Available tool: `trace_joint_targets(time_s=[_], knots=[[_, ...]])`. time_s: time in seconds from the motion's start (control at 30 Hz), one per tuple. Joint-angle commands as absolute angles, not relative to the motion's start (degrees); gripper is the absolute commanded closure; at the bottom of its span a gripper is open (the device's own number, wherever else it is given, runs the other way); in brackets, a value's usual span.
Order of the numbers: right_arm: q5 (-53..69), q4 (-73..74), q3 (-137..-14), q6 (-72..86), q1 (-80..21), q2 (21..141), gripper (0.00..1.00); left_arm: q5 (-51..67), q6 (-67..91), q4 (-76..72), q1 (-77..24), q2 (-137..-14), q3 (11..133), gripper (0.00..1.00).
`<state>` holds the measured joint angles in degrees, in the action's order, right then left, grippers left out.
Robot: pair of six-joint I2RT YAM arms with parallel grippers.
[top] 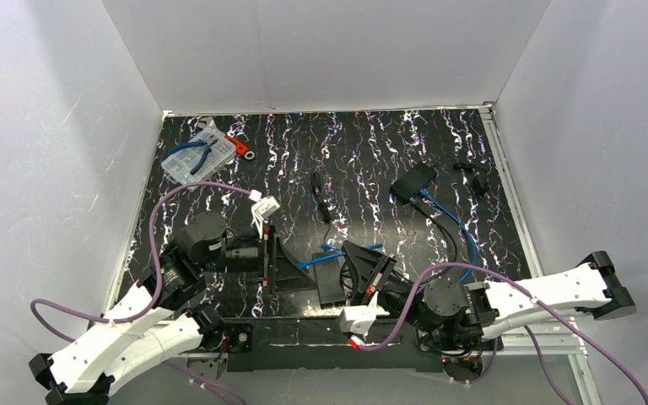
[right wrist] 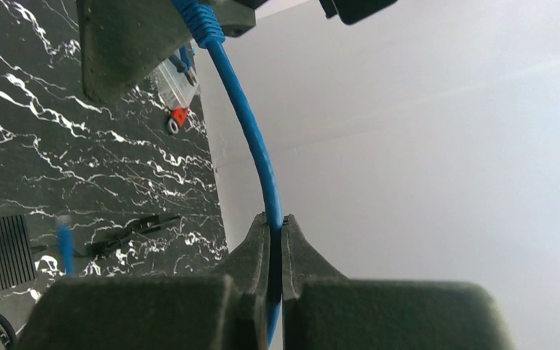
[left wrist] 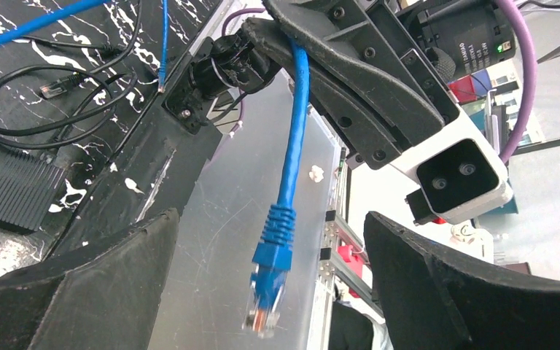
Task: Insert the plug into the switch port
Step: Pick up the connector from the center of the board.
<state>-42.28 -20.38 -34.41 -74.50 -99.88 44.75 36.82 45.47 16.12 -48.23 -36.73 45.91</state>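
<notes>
The right gripper is clamped on the blue cable, its jaws pressed together with the cord running out between them. From that grip the cable reaches left across the near middle of the table, so its long axis lies roughly left to right, sagging a little toward the free end. The plug sits at that left end, below a ribbed blue boot, with its clear tip and contacts pointing left, toward the left wrist. It hangs in the air in the gap of the left gripper, whose jaws stand wide apart on either side and touch neither the plug nor the cable. In the right wrist view the boot shows beside one left finger, and the tip is cut off by the top edge. A ribbed black box lies on the table just beneath the two grippers. A smaller black box sits far right, well apart from the plug, with blue cord running out of it. A clear case with blue pliers rests at the far left.
</notes>
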Motion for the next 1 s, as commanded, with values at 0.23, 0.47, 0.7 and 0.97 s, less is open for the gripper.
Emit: trace_joint_targets(time_s=[0.23, 0.47, 0.7, 0.97], knots=[[-47.78, -26.3, -31.46, -75.43, -103.82, 41.21, 0.99, 49.58, 55.75, 3.63, -39.3, -35.74, 41.43, 0.17], [-49.62, -27.39, -30.04, -75.43, -103.94, 40.25, 0.99, 51.47, 58.15, 1.46, -38.03, -35.54, 40.47, 0.3], [-50.75, -28.28, -28.4, -74.56, -104.31, 39.33, 0.99, 52.27, 59.1, 0.37, -37.32, -35.47, 40.39, 0.48], [-50.99, -28.88, -27.9, -74.52, -104.84, 39.23, 0.99, 52.48, 59.57, 0.42, -36.92, -35.67, 39.87, 0.64]])
